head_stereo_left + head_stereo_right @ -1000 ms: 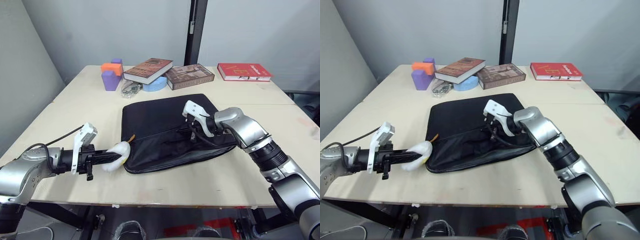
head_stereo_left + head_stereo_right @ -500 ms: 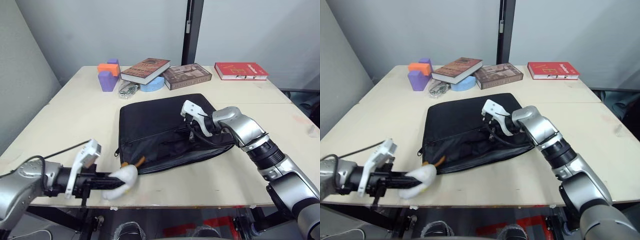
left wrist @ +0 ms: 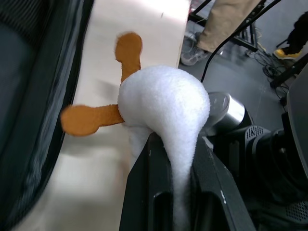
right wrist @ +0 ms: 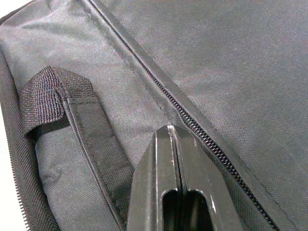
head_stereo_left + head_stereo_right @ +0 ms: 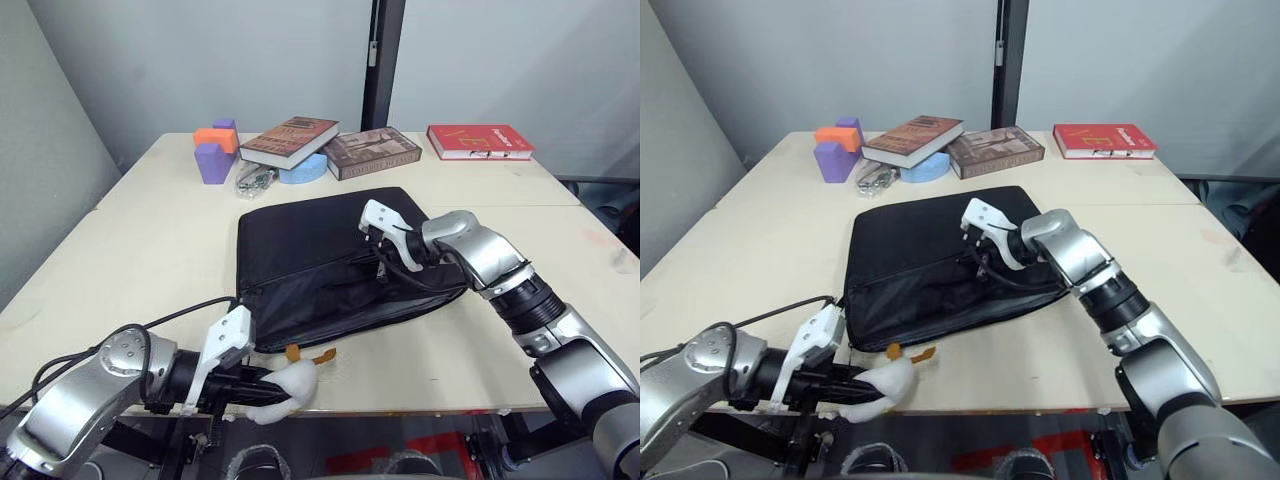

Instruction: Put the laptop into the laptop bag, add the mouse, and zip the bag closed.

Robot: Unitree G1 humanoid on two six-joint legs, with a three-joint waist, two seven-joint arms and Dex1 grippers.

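The black laptop bag (image 5: 310,240) lies flat mid-table, its front zip edge gaping a little. My right gripper (image 4: 168,132) is shut, its tip pressed on the bag's fabric beside the zip (image 4: 192,120) and the strap handle (image 4: 72,115); nothing shows between its fingers. My left gripper (image 3: 175,144) is shut on a fluffy white toy (image 5: 290,388) with orange feet, held at the table's front edge just below the bag's near-left corner. The laptop and the mouse are out of view.
Behind the bag lie two brown books (image 5: 295,140) (image 5: 372,152), a red book (image 5: 478,141), purple and orange blocks (image 5: 218,152) and a blue piece (image 5: 305,170). A person's trouser leg (image 3: 226,24) stands on the floor beyond the table's front edge (image 5: 400,408).
My left gripper has carried the white toy from beside the bag's left corner toward me, to the table's front edge. The right gripper has stayed on the bag.
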